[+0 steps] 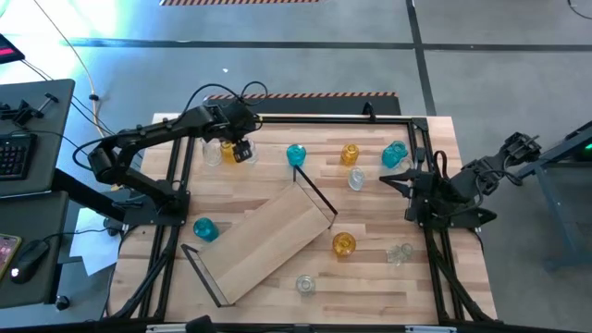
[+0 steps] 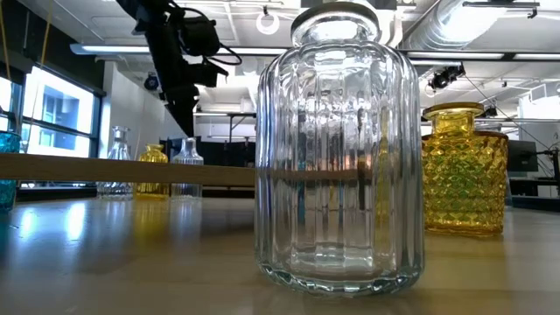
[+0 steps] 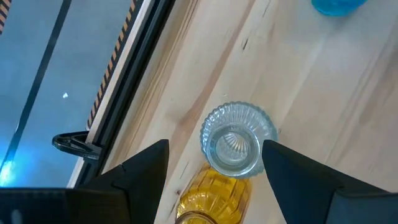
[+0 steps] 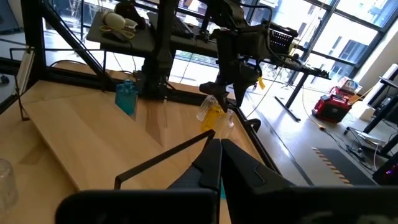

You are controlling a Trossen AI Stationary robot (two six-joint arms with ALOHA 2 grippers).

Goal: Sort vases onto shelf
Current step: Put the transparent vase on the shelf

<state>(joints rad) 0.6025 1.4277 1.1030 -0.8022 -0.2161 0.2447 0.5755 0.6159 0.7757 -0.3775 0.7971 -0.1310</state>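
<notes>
Left gripper above upright clear vase

A smooth grey concrete floor surrounds the striped light-wood tabletop. A dark desk with a black keyboard stands to one side. Tall bright windows line the room, under white ceiling ducts.
</notes>
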